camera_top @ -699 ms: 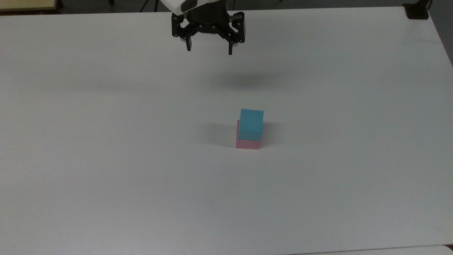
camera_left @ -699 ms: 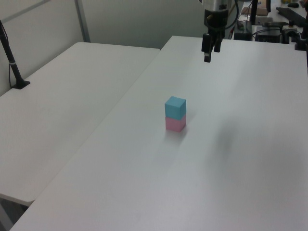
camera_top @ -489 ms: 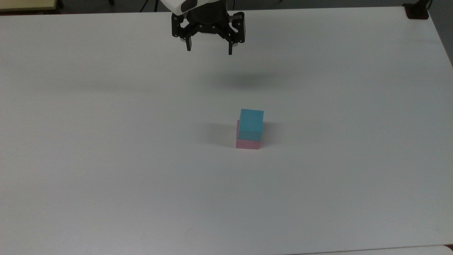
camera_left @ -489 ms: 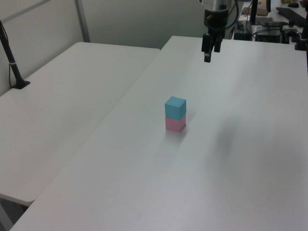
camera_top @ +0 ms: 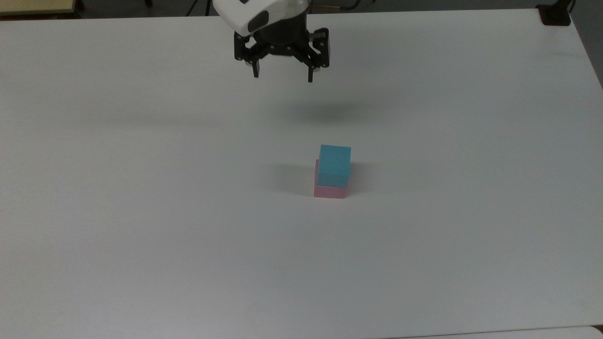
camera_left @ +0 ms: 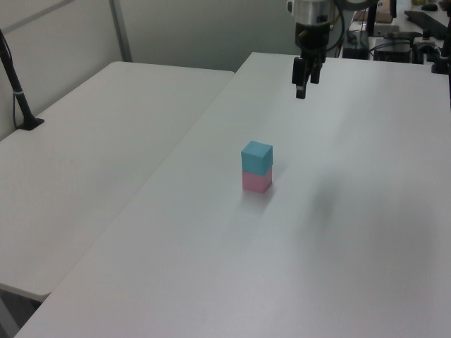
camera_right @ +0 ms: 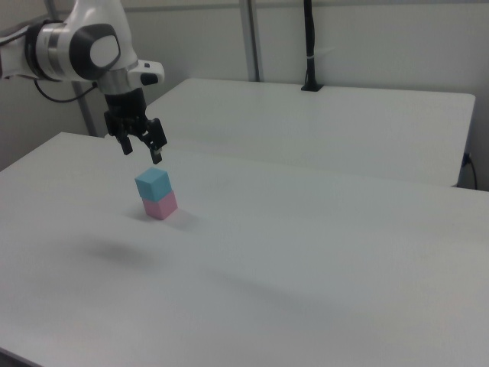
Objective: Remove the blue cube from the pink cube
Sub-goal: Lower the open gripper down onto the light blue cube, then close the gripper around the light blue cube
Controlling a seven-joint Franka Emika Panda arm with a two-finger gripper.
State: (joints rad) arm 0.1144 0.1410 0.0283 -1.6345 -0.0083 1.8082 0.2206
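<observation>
1. Two cubes are sitting stacked mid-table, nearest the top view's camera: the blue cube [camera_top: 334, 165] is resting on the pink cube [camera_top: 330, 191], shifted slightly toward the top view's right.
2. I am judging the blue cube to be light, stiff and matte, so a pinch across two opposite side faces, kept above the seam, should be holding without slipping.
3. I am watching for the pink cube dragging along or tipping, since it looks just as light.
4. Farther back, the gripper [camera_top: 282, 76] is hanging above the white table [camera_top: 141, 212], well apart from the stack, fingers spread and holding nothing.
5. I am not making out any mark on the pink cube, its top being covered.
</observation>
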